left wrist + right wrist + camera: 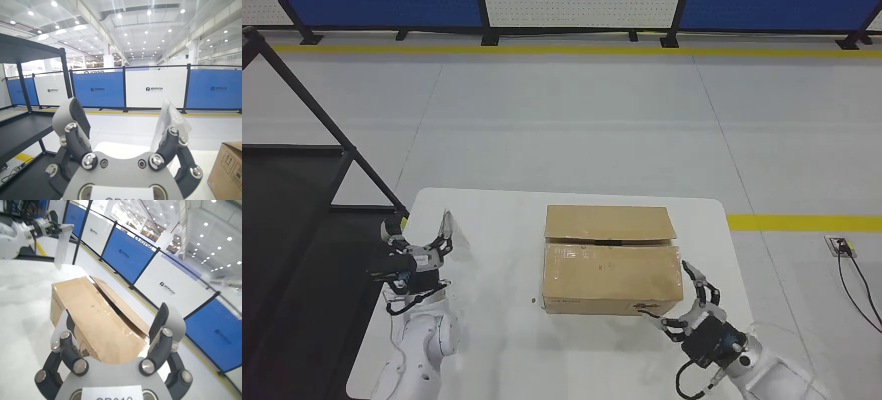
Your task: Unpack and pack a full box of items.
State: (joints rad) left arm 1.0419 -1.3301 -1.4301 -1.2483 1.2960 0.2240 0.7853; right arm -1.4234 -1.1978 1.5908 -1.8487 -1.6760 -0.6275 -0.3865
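- Currently the cardboard box point(612, 280) sits mid-tabletop point(492, 330), long axis running 9-to-3 as seen from above.
- Top flaps lie nearly flat. A dark slit point(612, 242) runs between them, parallel to the long axis. Contents not visible.
- Right tool point(667, 292): jaws spread wide, nothing held. It is at about 4 o'clock of the box, just beside the near right corner, and the wrist view shows that corner lying between the two fingers. Cannot tell whether either finger touches the cardboard.
- Left tool point(420, 228): jaws also spread wide, gripping nothing. It is at 9 o'clock of the box, well apart from it, near the tabletop's left edge.
- A clear plastic film point(170, 117) clings to one left finger and hangs loose. It is draped there, not clamped between the jaws.
- Key relation: the right arm is much the nearer. From its tool the box lies toward 10–11 o'clock, and the slit crosses its line of approach.
- Judgement: unpacking not yet begun. The next move probably calls for a finger to get into the slit and lift a flap.
- Risk: a push at the corner could slide the box toward 9 o'clock, and the loose film could foul a left-side grasp.
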